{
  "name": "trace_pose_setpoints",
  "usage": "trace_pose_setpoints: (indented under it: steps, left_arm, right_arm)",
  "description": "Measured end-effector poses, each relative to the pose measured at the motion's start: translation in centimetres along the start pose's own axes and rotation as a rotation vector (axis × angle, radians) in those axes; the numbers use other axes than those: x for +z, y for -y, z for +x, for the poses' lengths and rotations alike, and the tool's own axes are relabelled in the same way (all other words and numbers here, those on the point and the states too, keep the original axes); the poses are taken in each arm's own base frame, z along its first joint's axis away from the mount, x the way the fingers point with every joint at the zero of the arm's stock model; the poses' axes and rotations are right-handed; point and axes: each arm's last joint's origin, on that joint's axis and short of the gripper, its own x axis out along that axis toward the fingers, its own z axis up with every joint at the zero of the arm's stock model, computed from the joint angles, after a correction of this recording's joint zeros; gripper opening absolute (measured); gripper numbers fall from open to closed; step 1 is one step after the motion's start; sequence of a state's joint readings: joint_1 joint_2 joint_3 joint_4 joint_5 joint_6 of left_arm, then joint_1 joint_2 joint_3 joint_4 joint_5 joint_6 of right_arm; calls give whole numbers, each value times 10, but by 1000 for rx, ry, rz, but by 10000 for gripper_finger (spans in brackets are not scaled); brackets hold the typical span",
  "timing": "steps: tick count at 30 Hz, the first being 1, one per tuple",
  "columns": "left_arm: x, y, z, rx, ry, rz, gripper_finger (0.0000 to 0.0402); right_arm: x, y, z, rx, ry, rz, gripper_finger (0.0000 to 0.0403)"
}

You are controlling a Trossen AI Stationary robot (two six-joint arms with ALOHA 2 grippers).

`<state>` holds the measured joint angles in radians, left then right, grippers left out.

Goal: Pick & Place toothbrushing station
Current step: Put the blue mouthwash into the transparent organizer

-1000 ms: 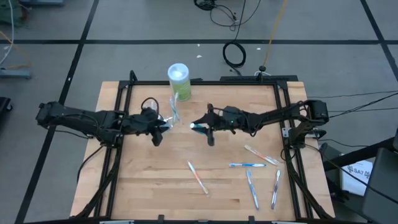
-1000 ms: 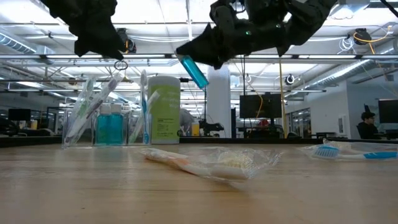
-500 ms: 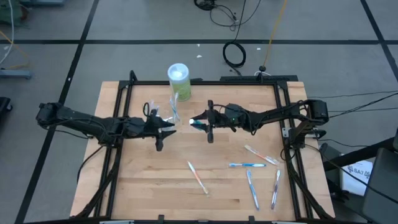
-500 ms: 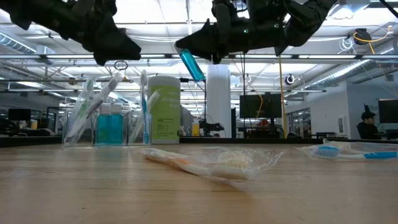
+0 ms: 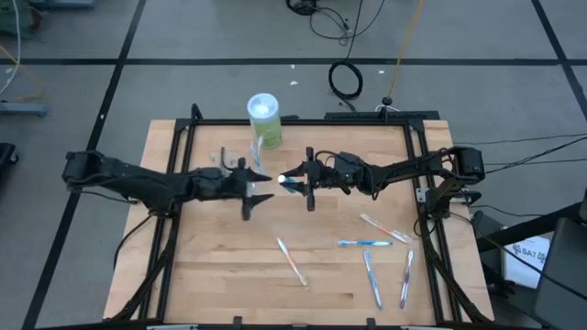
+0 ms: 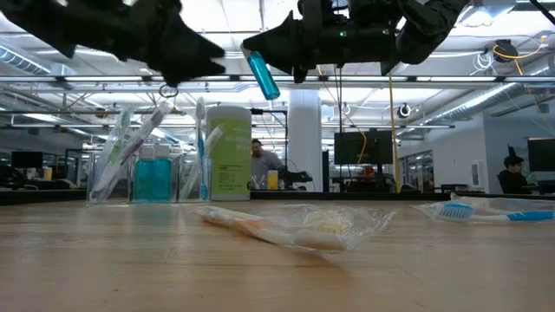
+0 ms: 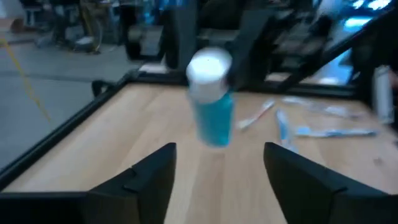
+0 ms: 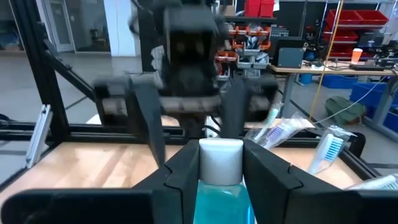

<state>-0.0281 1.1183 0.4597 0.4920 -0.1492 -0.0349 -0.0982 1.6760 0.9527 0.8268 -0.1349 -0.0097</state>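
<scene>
Above a pale wooden table framed in black rails, the right gripper clamps a small blue white-capped tube in mid-air, nose to nose with the left gripper, whose fingers are spread and carry nothing. Behind them, at the table's far edge, the clear plastic cup holds upright toothbrushes and more blue tubes, just beside a taller green container with a white lid. Loose toothbrushes lie scattered across the near right of the wood, one orange-tipped brush nearer the middle. Around the table lies grey concrete floor with coiled cables; beyond it, a lit workshop with monitors and a seated person.
</scene>
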Motion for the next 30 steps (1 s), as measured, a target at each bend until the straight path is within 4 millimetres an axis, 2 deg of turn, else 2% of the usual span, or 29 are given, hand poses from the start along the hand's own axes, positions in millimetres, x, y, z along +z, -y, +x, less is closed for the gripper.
trace_pose_setpoints:
  steps: [3,5,9,13,22,30]
  left_arm:
    - [-7,-3,17,35,-27,0,270]
    - [-1,-2,27,38,19,-9,274]
    - [1,0,45,39,-4,-3,267]
    - [11,2,57,37,17,1,251]
    - [14,1,61,66,12,-39,216]
    - [10,-3,62,86,-25,-112,154]
  right_arm:
    - [1,0,0,-1,7,3,103]
    - [1,0,0,-2,7,0,103]
    - [0,0,0,-6,-1,-1,102]
    - [-1,1,0,-9,-13,-1,103]
    - [-2,1,0,-13,-17,-4,104]
    - [-4,1,0,-52,-43,-22,103]
